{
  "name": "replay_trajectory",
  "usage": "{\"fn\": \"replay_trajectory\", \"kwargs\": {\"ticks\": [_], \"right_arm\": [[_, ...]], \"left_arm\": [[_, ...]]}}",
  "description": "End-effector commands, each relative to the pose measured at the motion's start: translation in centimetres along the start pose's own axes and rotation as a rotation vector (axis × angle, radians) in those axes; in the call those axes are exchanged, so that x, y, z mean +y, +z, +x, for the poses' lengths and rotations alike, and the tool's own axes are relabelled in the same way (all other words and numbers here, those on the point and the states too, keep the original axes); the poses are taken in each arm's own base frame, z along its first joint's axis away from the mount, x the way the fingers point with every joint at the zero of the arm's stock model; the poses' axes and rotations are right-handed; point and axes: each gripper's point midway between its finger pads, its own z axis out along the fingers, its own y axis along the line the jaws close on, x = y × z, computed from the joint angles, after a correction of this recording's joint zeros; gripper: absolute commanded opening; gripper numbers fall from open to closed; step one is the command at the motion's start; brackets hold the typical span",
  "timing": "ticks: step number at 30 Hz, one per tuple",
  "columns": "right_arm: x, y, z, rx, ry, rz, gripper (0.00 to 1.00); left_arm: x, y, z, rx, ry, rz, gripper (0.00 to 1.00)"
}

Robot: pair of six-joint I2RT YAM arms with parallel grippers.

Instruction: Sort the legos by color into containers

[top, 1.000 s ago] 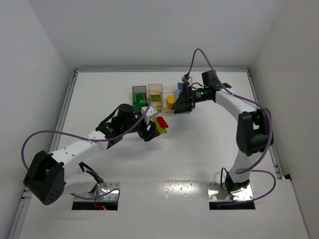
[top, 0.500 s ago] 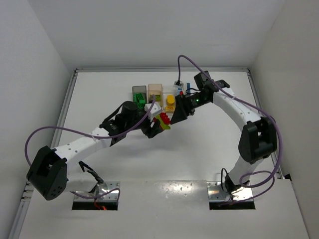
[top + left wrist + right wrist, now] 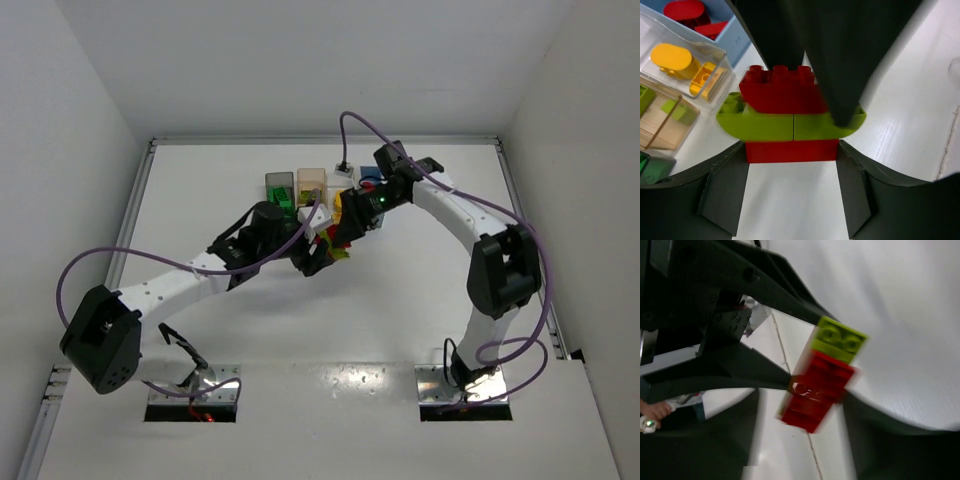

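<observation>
Left end effector (image 3: pixel 792 152) clamped on the bottom brick of red-lime-red studded plastic lego stack (image 3: pixel 790 110), over white worktop (image 3: pixel 790 215), near the small plastic bins (image 3: pixel 311 180). Right end effector (image 3: pixel 802 410) spread around the top red brick, not yet gripping. Risk: an off-centre pinch twists the stack loose and bricks drop unsorted. No readable writing.

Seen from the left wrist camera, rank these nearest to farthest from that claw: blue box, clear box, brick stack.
1. brick stack, held in the left gripper.
2. clear bin, upper left.
3. blue bin, top left, behind it.
</observation>
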Motion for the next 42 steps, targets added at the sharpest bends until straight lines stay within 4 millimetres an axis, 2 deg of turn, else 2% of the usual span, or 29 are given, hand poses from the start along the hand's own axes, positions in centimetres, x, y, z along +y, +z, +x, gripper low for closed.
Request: {"fn": "replay_trajectory", "kwargs": {"ticks": [1,3,4,6,8,9,11,12,15,16,17,18,19,21,22,23,25,28,29,31,32,34,35,36,38,39,41,42], "right_arm": [[1.5,0.5,-1.3,-0.024,-0.077,-0.041,0.47],[1.9,0.4,-1.2,-0.027,-0.088,-0.050,0.28],[1.8,0.5,-0.9,-0.022,-0.081,-0.050,0.10],[1.6,-0.1,-1.2,-0.036,-0.094,-0.033,0.00],[1.7,-0.3,-1.3,-0.041,-0.124,-0.032,0.00],[1.8,-0.9,-1.5,-0.048,-0.146,-0.015,0.00],[1.9,-1.6,-1.8,-0.059,-0.150,0.002,0.00],[1.7,-2.0,-2.3,-0.073,-0.153,0.010,0.00],[-0.2,-3.4,-3.8,-0.110,-0.188,0.114,0.00],[-2.5,-3.4,-4.4,-0.115,-0.173,0.191,0.00],[-3.9,-4.2,-5.3,-0.141,-0.143,0.252,0.00],[-5.3,-4.7,-5.9,-0.158,-0.130,0.310,0.00],[-7.9,-5.5,-7.1,-0.189,-0.117,0.424,0.00],[-10.9,-6.8,-8.2,-0.222,-0.099,0.554,0.00],[-12.6,-8.2,-9.3,-0.255,-0.099,0.644,0.00],[-14.2,-8.3,-9.0,-0.243,-0.073,0.670,0.00],[-15.5,-8.6,-9.7,-0.249,-0.066,0.688,0.00],[-17.8,-7.6,-8.7,-0.206,-0.037,0.703,0.02],[-17.9,-7.8,-8.9,-0.211,-0.041,0.715,0.03],[-19.4,-7.0,-7.6,-0.177,-0.021,0.722,0.03],[-19.6,-7.2,-7.7,-0.183,-0.025,0.739,0.03],[-20.3,-6.8,-7.0,-0.164,-0.008,0.746,0.13],[-20.9,-6.6,-6.6,-0.153,0.002,0.753,0.22],[-21.4,-6.6,-6.5,-0.151,0.004,0.766,0.40],[-21.5,-6.9,-6.9,-0.159,-0.002,0.783,0.60],[-21.1,-6.6,-7.4,-0.161,-0.016,0.779,0.74],[-20.5,-6.9,-7.8,-0.174,-0.027,0.771,0.82],[-19.2,-7.4,-8.5,-0.192,-0.044,0.757,0.83]], "left_arm": [[0.0,0.2,-3.8,-0.101,0.041,0.002,0.43],[0.0,0.2,-3.8,-0.101,0.041,0.002,0.43],[0.0,0.2,-3.8,-0.101,0.041,0.002,0.43],[0.1,0.3,-3.3,-0.091,0.037,-0.009,0.43],[0.2,0.1,-2.7,-0.083,0.034,-0.017,0.43],[0.1,-0.2,-2.9,-0.084,0.035,-0.017,0.43],[0.2,-0.4,-1.6,-0.054,0.024,-0.035,0.43],[0.1,-0.7,-1.6,-0.060,0.026,-0.036,0.43],[0.4,-1.2,-0.3,-0.031,0.016,-0.069,0.43],[0.4,-1.2,-0.3,-0.031,0.016,-0.069,0.43],[0.6,-1.2,0.2,-0.019,0.012,-0.084,0.43],[0.9,-1.5,0.0,-0.027,0.011,-0.094,0.43],[1.6,-1.7,0.1,-0.026,-0.007,-0.120,0.43],[2.1,-1.9,0.1,-0.026,-0.022,-0.139,0.43],[2.2,-1.8,-0.1,-0.034,-0.019,-0.140,0.43],[2.3,-1.9,-0.6,-0.044,-0.015,-0.142,0.43],[2.6,-2.0,-0.6,-0.045,-0.018,-0.150,0.43],[2.9,-2.0,-1.0,-0.052,-0.016,-0.162,0.43],[2.9,-2.0,-1.0,-0.052,-0.016,-0.162,0.43],[3.3,-2.2,-1.0,-0.052,-0.020,-0.172,0.43],[3.3,-2.2,-1.0,-0.052,-0.020,-0.172,0.43],[3.6,-2.3,-0.9,-0.052,-0.023,-0.180,0.43],[3.6,-2.3,-1.2,-0.063,-0.030,-0.182,0.43],[3.6,-2.3,-1.2,-0.063,-0.030,-0.182,0.43],[3.8,-2.4,-1.2,-0.065,-0.045,-0.181,0.43],[3.6,-2.3,-1.4,-0.076,-0.053,-0.172,0.43],[3.8,-2.2,-1.1,-0.069,-0.059,-0.166,0.43],[3.6,-2.2,-1.4,-0.081,-0.067,-0.158,0.43]]}}
